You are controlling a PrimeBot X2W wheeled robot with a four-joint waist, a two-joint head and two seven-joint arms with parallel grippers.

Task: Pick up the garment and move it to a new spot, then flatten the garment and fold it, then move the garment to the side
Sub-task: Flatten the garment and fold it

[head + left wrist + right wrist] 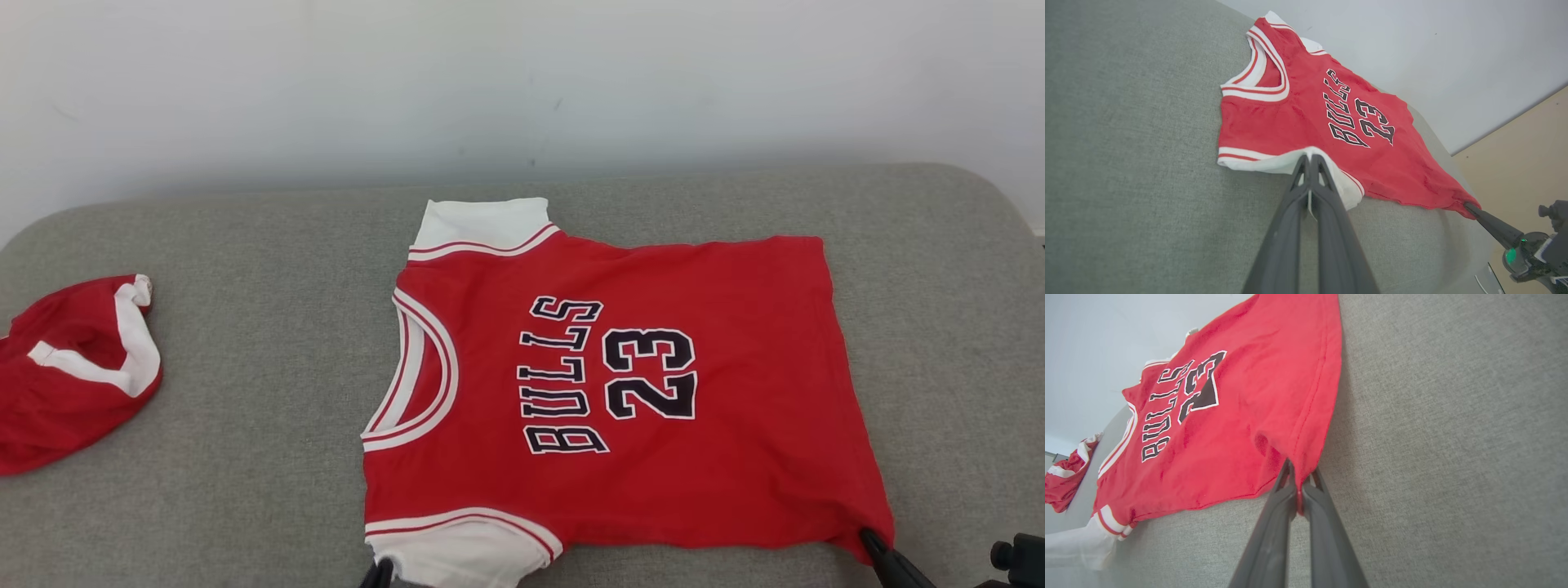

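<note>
The garment (620, 384) is a red jersey with white sleeves and "BULLS 23" in black letters. It lies spread flat on the grey cushion, neck to the left. My left gripper (377, 572) is shut on the near white sleeve (1290, 163), seen up close in the left wrist view (1309, 160). At the lower right, my right gripper (869, 539) is shut on the garment's near hem corner (1306, 465), with red cloth pinched between its fingers (1274, 522). The right gripper also appears in the left wrist view (1470, 206).
A second red and white garment (73, 367) lies bunched at the cushion's left edge. The grey cushion (245, 408) ends at a white wall (522, 82) behind. Tan floor (1527, 163) lies beyond its right end.
</note>
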